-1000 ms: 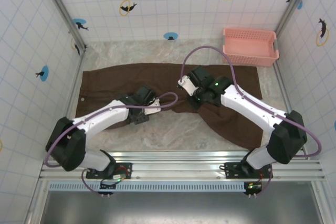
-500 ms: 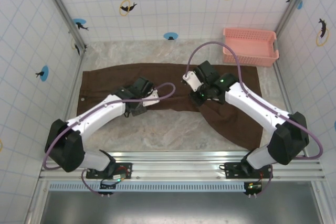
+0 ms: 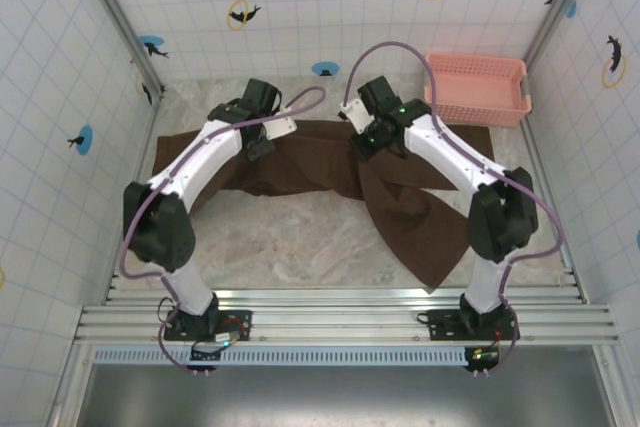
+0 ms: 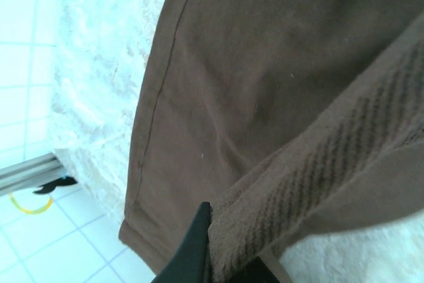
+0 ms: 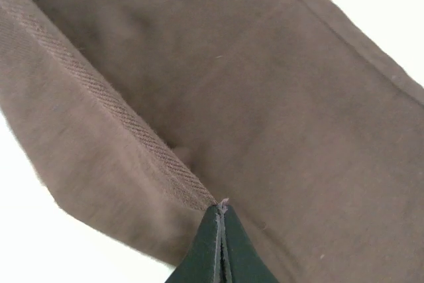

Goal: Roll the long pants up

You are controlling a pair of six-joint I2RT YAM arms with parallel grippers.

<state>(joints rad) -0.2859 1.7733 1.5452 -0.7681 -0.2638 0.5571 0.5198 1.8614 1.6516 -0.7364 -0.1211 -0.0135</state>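
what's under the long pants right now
The marbled table shows all around the long pants, so they lie on it. Whatever is directly beneath the cloth is covered.

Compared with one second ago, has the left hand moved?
Yes. The left hand, shut on the long pants, has gone away from the metal rail at the near edge, toward the far wall.

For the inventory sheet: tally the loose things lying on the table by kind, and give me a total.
Trousers: 1 (the long pants, dark brown)
Baskets: 1 (the pink basket)
Total: 2
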